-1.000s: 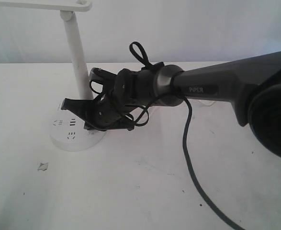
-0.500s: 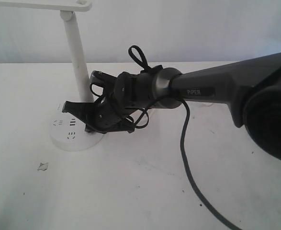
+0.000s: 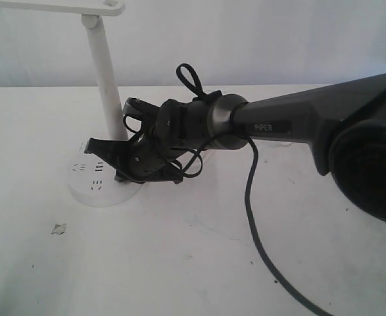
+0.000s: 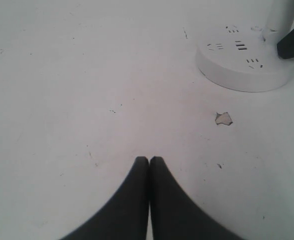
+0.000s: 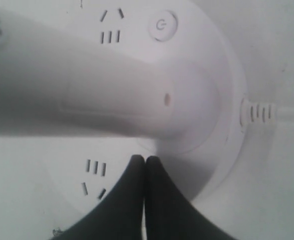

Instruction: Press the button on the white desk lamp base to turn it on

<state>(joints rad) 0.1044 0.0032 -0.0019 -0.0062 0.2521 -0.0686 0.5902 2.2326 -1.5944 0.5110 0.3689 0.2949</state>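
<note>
The white desk lamp base (image 3: 94, 189) lies at the left of the table, its tapered stem (image 3: 106, 82) rising to the lamp head. My right gripper (image 3: 89, 147) reaches across from the right and hovers over the base, shut and empty. From its wrist, the fingertips (image 5: 145, 159) sit over the base (image 5: 66, 145) beside the stem's foot (image 5: 187, 100). The round button (image 5: 163, 25) with a power mark lies on the far side of that foot, untouched. My left gripper (image 4: 149, 160) is shut and empty over bare table, well apart from the base (image 4: 237, 75).
The lamp's white cord (image 5: 287, 112) leaves the base rim. A small scrap (image 3: 59, 228) lies on the table in front of the base. A black cable (image 3: 255, 230) hangs from the right arm onto the table. The lamp head (image 3: 61, 6) overhangs the upper left.
The right arm has edged slightly lower; its gripper stays shut over the lamp base. Nothing else has visibly moved.
</note>
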